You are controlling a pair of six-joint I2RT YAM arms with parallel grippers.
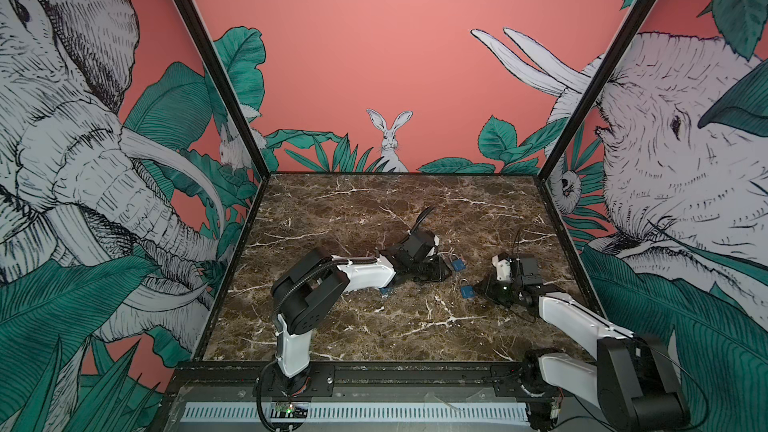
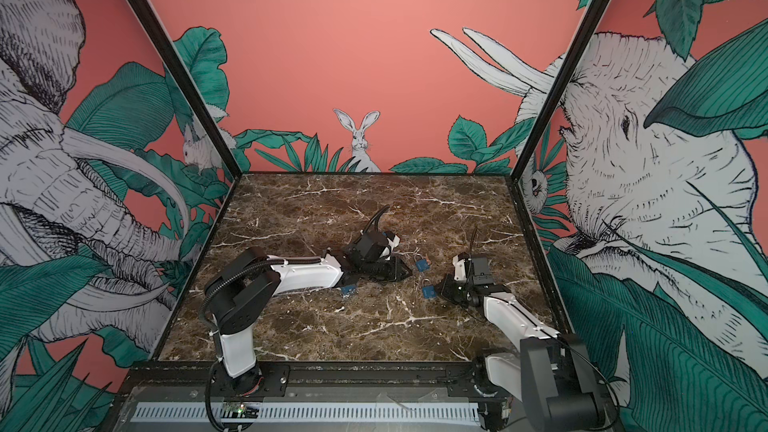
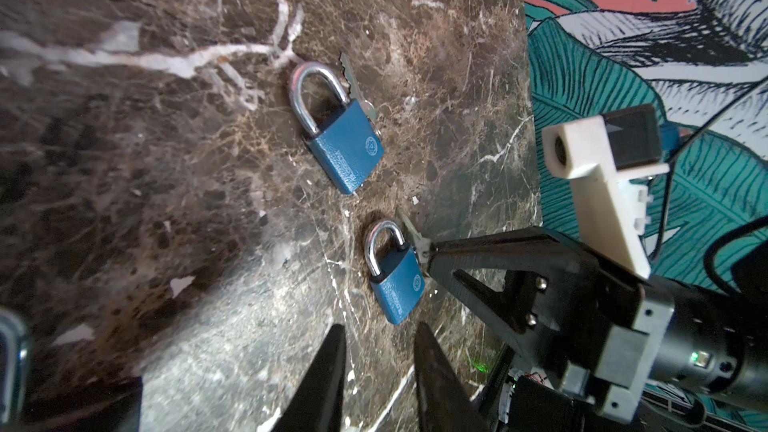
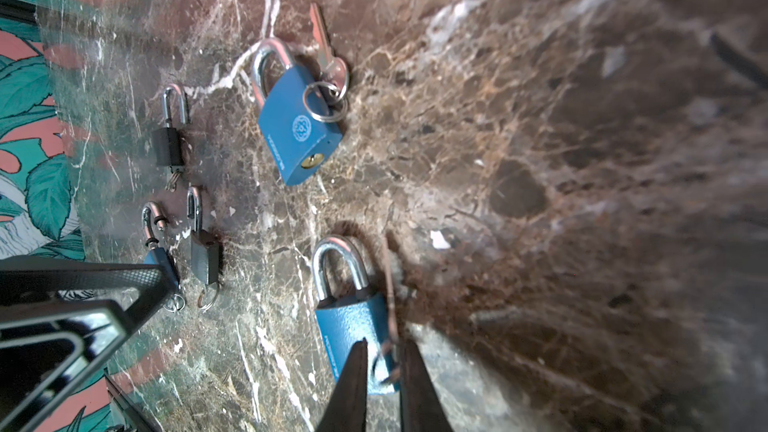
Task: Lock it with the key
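Two blue padlocks lie on the marble table (image 1: 374, 209), shackles pushed in. The nearer padlock (image 4: 349, 326) (image 3: 397, 280) (image 1: 467, 292) has its key (image 4: 390, 284) beside it, blurred. My right gripper (image 4: 386, 342) (image 1: 482, 286) is at this padlock's body, jaws a narrow gap apart, with the key's ring (image 4: 384, 363) in the gap. In the left wrist view a right finger (image 3: 457, 259) touches the key's head. My left gripper (image 3: 380, 326) (image 1: 442, 272) stands open and empty just short of the same padlock. The farther padlock (image 4: 299, 126) (image 1: 457, 263) lies with its own key (image 4: 326, 47).
Two small black padlocks (image 4: 168, 147) (image 4: 203, 255) and another blue one (image 4: 160, 257) lie by the left gripper's body (image 4: 62, 326). A blue object (image 1: 386, 290) shows under the left forearm. Printed walls enclose the table on three sides.
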